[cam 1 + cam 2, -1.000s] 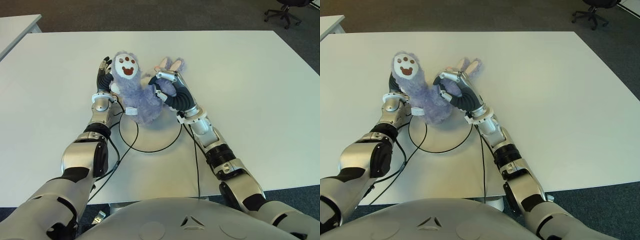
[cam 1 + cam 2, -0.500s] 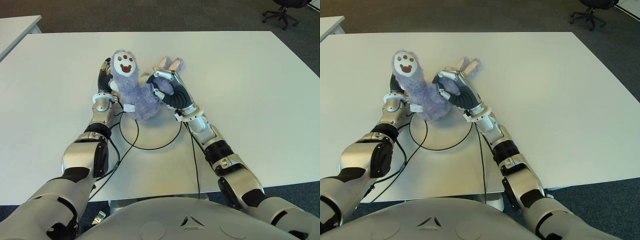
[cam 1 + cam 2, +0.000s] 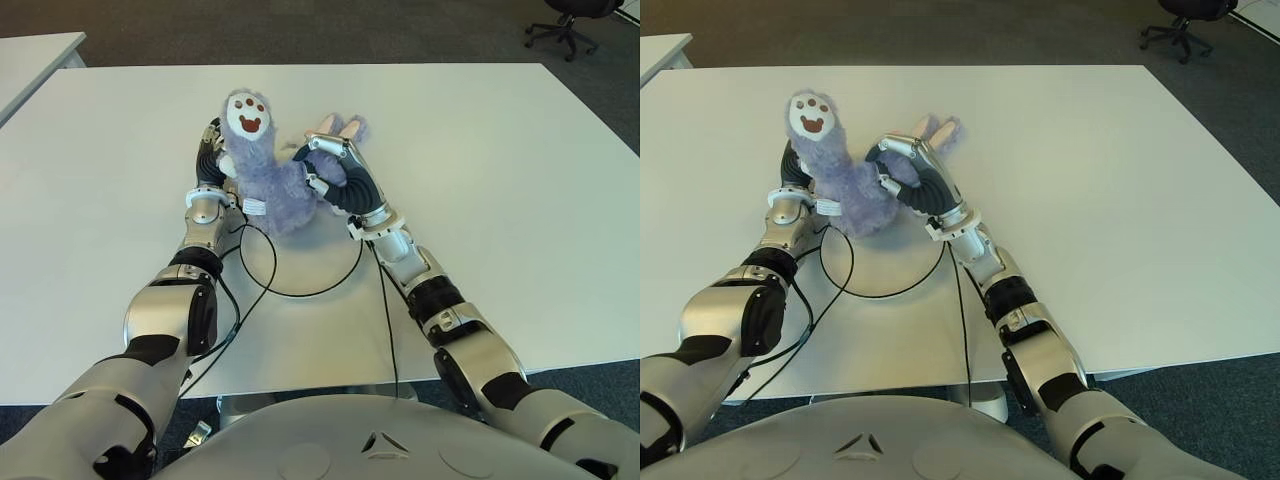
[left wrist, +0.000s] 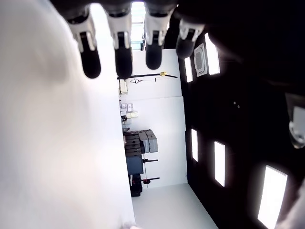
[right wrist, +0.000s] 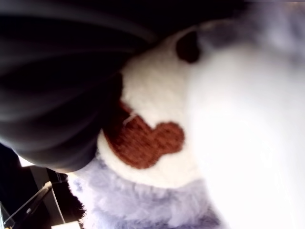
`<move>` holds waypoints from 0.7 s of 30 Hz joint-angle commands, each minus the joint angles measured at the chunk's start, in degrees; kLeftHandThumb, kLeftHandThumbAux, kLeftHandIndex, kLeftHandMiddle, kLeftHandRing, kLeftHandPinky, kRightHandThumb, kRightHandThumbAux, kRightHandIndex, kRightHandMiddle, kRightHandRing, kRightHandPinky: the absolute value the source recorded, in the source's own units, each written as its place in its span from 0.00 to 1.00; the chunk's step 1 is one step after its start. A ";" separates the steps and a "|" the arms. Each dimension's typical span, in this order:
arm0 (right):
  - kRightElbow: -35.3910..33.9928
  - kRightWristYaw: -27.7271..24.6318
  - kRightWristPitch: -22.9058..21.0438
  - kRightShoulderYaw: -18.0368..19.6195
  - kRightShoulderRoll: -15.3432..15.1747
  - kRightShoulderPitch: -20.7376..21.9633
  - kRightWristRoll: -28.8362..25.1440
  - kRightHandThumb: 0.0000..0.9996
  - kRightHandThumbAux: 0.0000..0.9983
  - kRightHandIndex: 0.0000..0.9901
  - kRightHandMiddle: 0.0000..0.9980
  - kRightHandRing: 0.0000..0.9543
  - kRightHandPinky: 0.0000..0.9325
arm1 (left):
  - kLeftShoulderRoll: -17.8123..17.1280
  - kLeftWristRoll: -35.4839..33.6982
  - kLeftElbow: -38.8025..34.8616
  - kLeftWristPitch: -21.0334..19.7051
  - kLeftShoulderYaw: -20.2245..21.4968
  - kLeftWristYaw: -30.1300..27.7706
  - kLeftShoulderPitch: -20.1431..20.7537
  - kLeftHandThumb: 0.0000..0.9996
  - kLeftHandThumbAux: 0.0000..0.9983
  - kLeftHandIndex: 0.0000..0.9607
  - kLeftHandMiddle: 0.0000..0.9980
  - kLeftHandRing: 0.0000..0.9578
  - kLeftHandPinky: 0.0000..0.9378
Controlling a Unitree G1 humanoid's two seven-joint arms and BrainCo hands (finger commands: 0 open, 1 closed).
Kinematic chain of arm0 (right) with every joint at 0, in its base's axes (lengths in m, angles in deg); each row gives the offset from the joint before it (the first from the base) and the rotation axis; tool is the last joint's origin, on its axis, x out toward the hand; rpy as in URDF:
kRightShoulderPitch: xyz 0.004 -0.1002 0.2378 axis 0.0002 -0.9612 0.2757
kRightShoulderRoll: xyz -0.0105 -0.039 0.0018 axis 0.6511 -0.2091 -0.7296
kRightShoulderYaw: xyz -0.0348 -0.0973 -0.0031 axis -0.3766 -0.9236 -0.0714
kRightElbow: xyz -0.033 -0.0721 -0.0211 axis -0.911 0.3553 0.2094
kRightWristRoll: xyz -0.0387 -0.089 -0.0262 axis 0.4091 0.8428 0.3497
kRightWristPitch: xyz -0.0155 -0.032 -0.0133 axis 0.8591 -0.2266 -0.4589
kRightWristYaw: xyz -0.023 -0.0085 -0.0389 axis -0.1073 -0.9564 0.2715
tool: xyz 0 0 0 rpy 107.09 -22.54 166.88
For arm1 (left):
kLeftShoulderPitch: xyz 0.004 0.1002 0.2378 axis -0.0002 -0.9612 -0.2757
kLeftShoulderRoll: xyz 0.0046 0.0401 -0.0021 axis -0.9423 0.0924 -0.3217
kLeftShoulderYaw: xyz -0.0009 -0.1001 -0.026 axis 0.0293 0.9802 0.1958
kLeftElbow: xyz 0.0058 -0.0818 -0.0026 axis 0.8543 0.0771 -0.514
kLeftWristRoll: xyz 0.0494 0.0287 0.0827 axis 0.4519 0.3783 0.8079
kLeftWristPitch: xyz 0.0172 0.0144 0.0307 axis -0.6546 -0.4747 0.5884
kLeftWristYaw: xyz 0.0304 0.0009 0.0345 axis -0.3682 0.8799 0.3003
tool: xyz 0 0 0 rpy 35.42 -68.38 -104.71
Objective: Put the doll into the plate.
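A fluffy purple doll (image 3: 268,180) with a white foot sole stands tilted at the far rim of a flat white plate (image 3: 300,268) edged by a thin dark ring. My right hand (image 3: 335,180) is curled around the doll's body from the right, and the right wrist view is filled by the doll's foot sole. My left hand (image 3: 209,150) stands against the doll's left side. Its fingers (image 4: 121,52) are straight and hold nothing. The doll's base is at or just above the plate's far rim; I cannot tell whether they touch.
The white table (image 3: 500,150) stretches wide to the right and far side. Black cables (image 3: 385,320) run from both wrists across the plate toward me. A second table (image 3: 40,50) stands far left and an office chair (image 3: 560,20) far right on the dark carpet.
My right hand and the doll have shifted slightly away from me. The doll's body now covers less of the plate.
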 commanded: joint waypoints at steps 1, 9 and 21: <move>18.33 4.49 -0.65 -3.05 0.78 -18.77 2.30 0.67 0.72 0.40 0.30 0.33 0.33 | 1.76 -0.35 3.11 -3.82 0.04 0.85 -4.96 0.00 0.39 0.00 0.12 0.15 0.18; 19.54 6.84 -0.02 -3.71 0.48 -18.07 3.89 0.67 0.73 0.40 0.30 0.32 0.32 | 1.80 -0.45 3.05 -3.74 0.12 0.78 -5.03 0.00 0.40 0.00 0.12 0.14 0.15; 21.09 9.37 0.54 -4.60 0.30 -17.14 5.11 0.33 0.60 0.18 0.28 0.30 0.30 | 1.72 -0.14 2.99 -3.76 -0.11 1.21 -5.02 0.00 0.40 0.00 0.12 0.14 0.16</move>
